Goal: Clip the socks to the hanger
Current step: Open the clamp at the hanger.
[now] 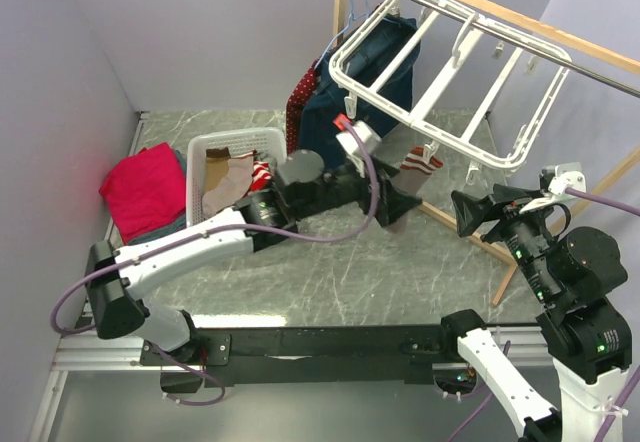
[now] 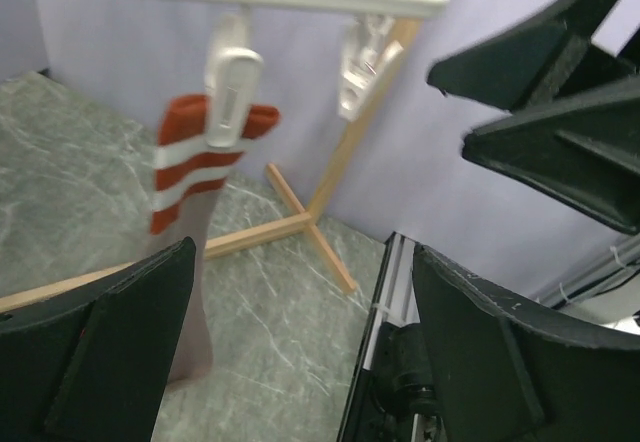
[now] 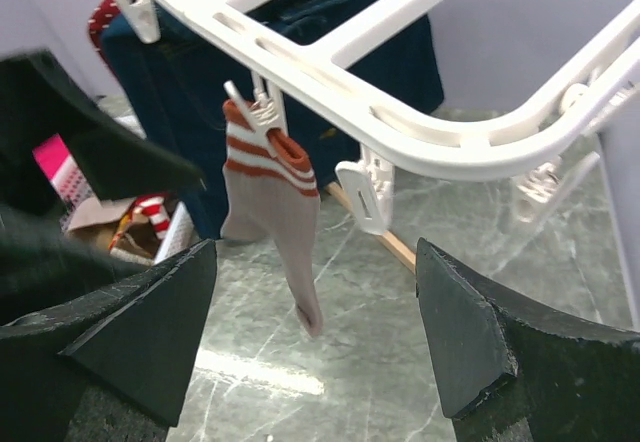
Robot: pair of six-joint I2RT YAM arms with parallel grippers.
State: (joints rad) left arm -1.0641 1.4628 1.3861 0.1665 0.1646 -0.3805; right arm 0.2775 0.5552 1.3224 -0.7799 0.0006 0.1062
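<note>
a: hanger (image 3: 330,90)?
b: rigid white frame. basket (image 1: 240,138) down left of it holds several loose socks (image 1: 228,177).
a: clipped one?
b: striped sock (image 3: 270,202) hangs under hanger's near bar by its cuff. probably light, limp, so pinch socks at the cuff.
a: jaws?
b: left gripper (image 2: 300,262) and right gripper (image 3: 315,262) both wide open, empty.

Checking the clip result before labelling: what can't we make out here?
- Top external: clipped sock mostly behind the left pincer.
- Left wrist: sock's foot partly behind its own finger.
- Right wrist: basket cut off by a blurred dark arm; contents uncountable.
</note>
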